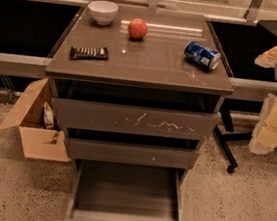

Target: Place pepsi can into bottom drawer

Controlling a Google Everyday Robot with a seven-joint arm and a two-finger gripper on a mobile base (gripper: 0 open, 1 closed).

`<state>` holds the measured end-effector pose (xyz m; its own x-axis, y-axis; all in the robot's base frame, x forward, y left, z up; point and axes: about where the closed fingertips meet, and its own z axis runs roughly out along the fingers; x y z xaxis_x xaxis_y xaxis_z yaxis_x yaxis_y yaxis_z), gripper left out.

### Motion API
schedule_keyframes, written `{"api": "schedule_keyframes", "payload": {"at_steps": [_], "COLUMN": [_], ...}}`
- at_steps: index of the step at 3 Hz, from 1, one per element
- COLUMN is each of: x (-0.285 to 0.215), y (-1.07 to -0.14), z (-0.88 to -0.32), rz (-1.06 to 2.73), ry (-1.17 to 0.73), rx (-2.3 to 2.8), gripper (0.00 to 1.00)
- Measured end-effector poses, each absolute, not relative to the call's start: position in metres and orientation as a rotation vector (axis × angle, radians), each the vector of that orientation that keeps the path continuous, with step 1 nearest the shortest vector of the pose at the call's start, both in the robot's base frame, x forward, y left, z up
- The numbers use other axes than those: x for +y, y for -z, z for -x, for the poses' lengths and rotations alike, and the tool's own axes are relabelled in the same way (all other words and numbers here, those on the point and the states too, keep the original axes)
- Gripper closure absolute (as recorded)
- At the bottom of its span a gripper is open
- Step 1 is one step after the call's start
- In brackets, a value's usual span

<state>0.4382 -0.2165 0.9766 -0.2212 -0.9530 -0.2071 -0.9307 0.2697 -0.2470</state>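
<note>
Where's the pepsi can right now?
The pepsi can lies on its side on the right of the cabinet top, right of the apple; the claw hangs beyond the cabinet's right edge.

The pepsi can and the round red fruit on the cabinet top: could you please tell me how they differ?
The small blue aluminium pepsi can is a cylinder lying on its side; the round red fruit is a ball. The can lies near the right edge; the fruit sits at the back, near the middle. Both rest on the grey-brown cabinet top, and neither is held: the tool is at the picture's right edge, beside the cabinet.
</note>
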Motion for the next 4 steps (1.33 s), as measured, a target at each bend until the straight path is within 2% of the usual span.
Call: {"api": "schedule_keyframes", "payload": {"at_steps": [1,4], "x": [-0.217,-0.226], "y": [-0.977,-0.959], "z": [-0.443,-0.545], "rz": [1.72,1.62], "ry": [0.095,-0.016], "rx": [2.218,2.054], "gripper": [0.0,0.0]}}
